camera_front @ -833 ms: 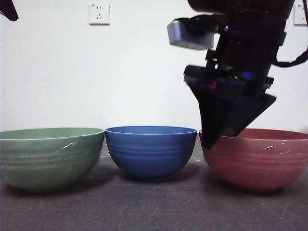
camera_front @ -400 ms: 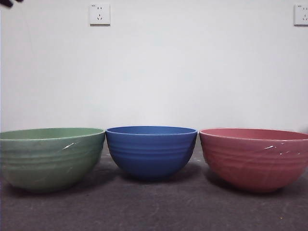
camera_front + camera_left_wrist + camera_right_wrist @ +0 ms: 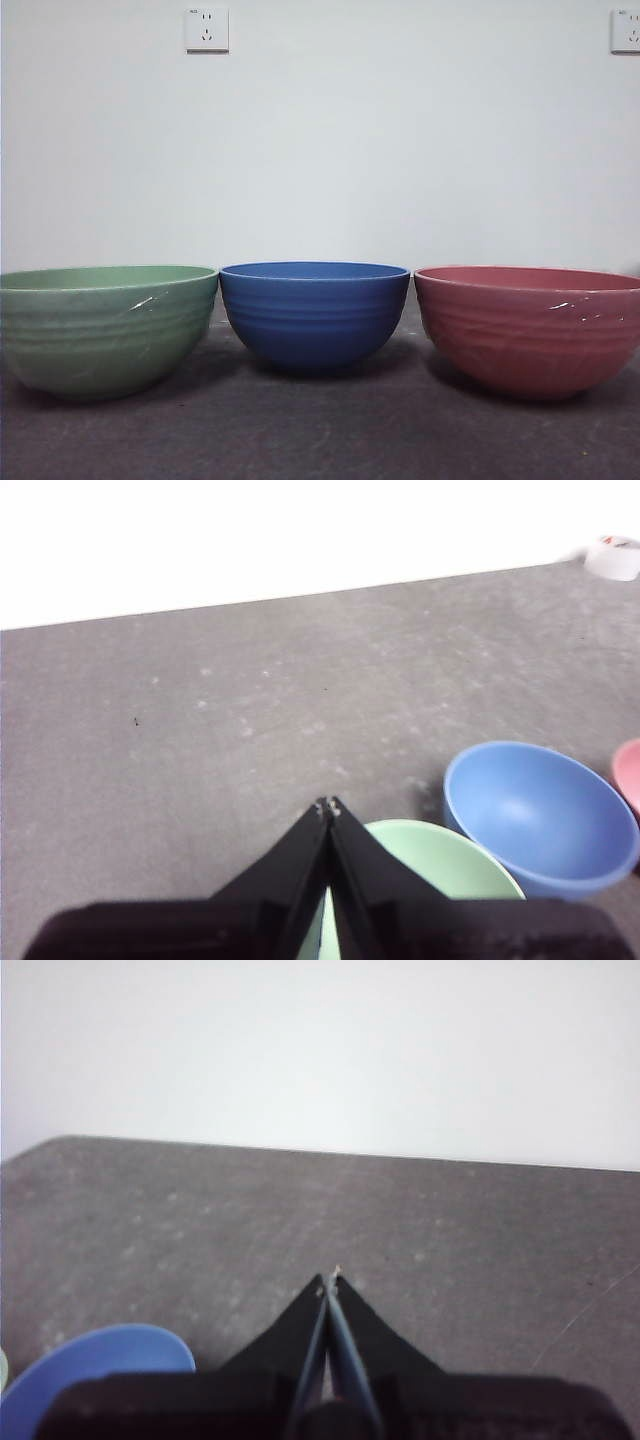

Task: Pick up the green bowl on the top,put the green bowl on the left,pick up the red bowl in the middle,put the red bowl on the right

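The green bowl [image 3: 105, 328] stands on the table at the left, with a white scratch near its rim. The red bowl [image 3: 530, 328] stands at the right, with white flecks near its rim. A blue bowl [image 3: 314, 314] stands between them. My left gripper [image 3: 329, 807] is shut and empty, raised above the green bowl [image 3: 440, 860]; the blue bowl [image 3: 540, 815] and an edge of the red bowl [image 3: 630, 775] show beside it. My right gripper [image 3: 330, 1278] is shut and empty, raised over the table, with the blue bowl [image 3: 95, 1375] at its side. Neither arm shows in the front view.
The three bowls stand in a close row on the grey table [image 3: 320, 430]. A white wall with two sockets [image 3: 206, 28] is behind. A small white object [image 3: 615, 557] lies at the table's far edge in the left wrist view.
The arm that stood over the red bowl one second ago has risen out of the front view. The black tip at the top left corner has also gone. The bowls have not moved.
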Tool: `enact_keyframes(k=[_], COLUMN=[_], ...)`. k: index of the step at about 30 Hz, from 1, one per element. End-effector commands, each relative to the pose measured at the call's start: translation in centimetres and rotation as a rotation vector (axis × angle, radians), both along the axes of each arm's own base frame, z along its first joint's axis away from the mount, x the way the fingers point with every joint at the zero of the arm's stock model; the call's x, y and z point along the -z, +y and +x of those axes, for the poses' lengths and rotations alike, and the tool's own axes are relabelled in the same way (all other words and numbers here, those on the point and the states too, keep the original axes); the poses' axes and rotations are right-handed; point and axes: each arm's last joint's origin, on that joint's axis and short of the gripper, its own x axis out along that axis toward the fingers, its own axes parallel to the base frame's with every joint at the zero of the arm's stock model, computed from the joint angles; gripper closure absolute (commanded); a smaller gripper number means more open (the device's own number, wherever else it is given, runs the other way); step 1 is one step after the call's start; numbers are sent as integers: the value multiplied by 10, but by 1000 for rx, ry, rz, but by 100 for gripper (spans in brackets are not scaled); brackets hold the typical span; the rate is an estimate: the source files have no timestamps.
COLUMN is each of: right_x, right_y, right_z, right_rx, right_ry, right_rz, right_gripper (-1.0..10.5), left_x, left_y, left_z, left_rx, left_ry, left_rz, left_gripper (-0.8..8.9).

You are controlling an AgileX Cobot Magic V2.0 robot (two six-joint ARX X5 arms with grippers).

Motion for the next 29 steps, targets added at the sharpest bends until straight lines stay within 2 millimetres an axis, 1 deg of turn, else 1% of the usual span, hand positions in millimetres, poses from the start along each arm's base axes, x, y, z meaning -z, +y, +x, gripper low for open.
enact_keyframes(k=[1,16,18,19,21,23,25,26,29], right_x=[-2,-1,-1,-1,-1,-1,0,0,0], right_y=[-1,0,0,0,0,0,0,0,0], right_z=[0,1,1,1,1,1,1,1,1], right_rx=[9,8,8,8,8,8,8,8,8], right_ry=[-16,-8,-7,-6,-5,-3,-2,-2,-2], right_rz=[29,25,25,25,24,23,24,23,23], right_gripper=[943,944,943,944,943,943,943,943,943], left_x=[1,6,5,4,6,10,18,23,46], left_y=[0,0,2,3,6,10,12,13,16], left_z=[-2,-4,-13,-17,-31,-40,-44,-43,-34], left_rx=[-4,-4,-3,-2,-28,-79,-143,-171,-243], left_ry=[10,56,34,6,-35,-79,-122,-138,-176], left_rz=[-22,-14,-7,34,65,65,67,68,73], left_gripper=[817,817,817,817,817,817,817,817,817])
